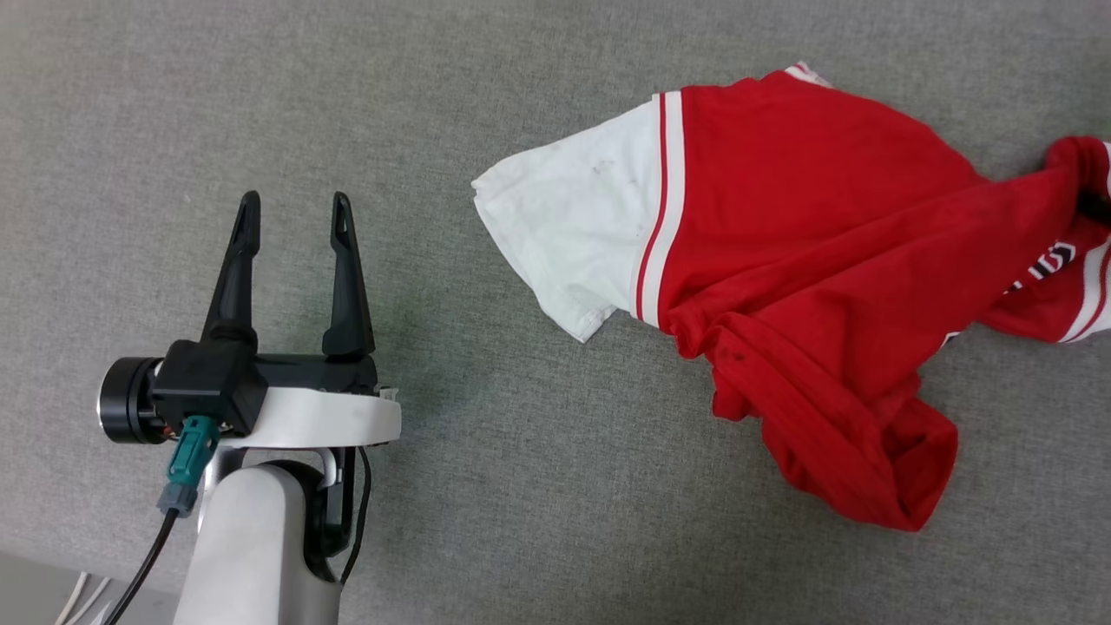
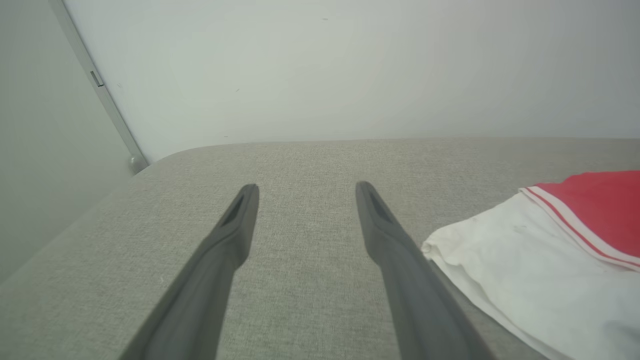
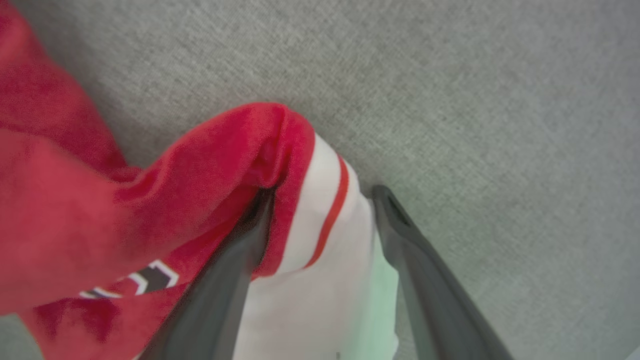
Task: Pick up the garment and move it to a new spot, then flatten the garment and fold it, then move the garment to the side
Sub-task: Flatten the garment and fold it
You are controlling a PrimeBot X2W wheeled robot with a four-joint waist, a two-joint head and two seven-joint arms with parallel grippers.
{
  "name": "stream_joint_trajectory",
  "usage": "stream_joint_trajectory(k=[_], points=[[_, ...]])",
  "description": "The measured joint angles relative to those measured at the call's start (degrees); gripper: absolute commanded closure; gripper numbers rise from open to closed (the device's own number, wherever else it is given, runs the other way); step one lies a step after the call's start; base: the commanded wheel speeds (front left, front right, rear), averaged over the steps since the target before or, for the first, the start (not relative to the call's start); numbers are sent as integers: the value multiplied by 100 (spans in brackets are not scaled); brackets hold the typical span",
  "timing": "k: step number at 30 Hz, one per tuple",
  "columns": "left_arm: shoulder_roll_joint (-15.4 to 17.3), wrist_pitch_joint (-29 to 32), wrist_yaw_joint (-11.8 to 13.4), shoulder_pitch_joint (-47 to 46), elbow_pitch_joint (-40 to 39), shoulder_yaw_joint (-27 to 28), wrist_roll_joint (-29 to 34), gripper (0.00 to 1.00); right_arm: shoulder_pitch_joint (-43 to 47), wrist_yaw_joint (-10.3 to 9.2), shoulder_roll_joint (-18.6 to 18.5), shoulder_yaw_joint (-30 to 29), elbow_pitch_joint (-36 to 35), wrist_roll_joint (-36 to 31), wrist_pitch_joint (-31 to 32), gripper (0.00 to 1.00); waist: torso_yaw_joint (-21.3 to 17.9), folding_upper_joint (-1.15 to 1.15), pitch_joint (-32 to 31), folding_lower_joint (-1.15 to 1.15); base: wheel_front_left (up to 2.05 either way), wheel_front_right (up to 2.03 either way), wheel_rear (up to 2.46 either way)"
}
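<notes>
right claw (image 3: 324, 195): fingers spread, straddling a striped fold of the garment (image 3: 200, 165), not pinching. left claw (image 1: 294, 208): spread, empty, not touching the white sleeve (image 1: 564, 226). garment lies crumpled on the tabletop (image 1: 521, 538). risk: closing on one thin layer lets it slip or drag bunched.

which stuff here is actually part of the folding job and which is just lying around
For the job: red and white shirt, left tool, right tool.
Just there: grey padded surface, white wall, metal strip.
</notes>
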Motion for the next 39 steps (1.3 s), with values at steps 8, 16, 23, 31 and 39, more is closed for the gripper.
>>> stream_joint_trajectory(k=[8,16,23,31,39], points=[[-12,1,36,-51,76,60,-5,0,-38,2,120,105,244,77,-624,100,11,0,23,0,0,0,0],[-18,1,56,274,138,185,55,0,-128,3,-96,399,-168,-107,-2027,100,-149,0,-618,0,0,0,0],[-20,1,104,788,133,288,122,0,808,2,-643,847,-1233,-77,-2854,100,-388,0,-1270,0,0,0,0],[-22,1,192,1227,97,319,156,0,2637,2,-777,1040,-1588,110,-3345,100,-808,0,-1764,-1,0,0,0],[-21,1,192,1353,107,299,164,0,4014,2,-419,949,-878,209,-4002,100,-990,0,-1984,-1,0,0,0]])
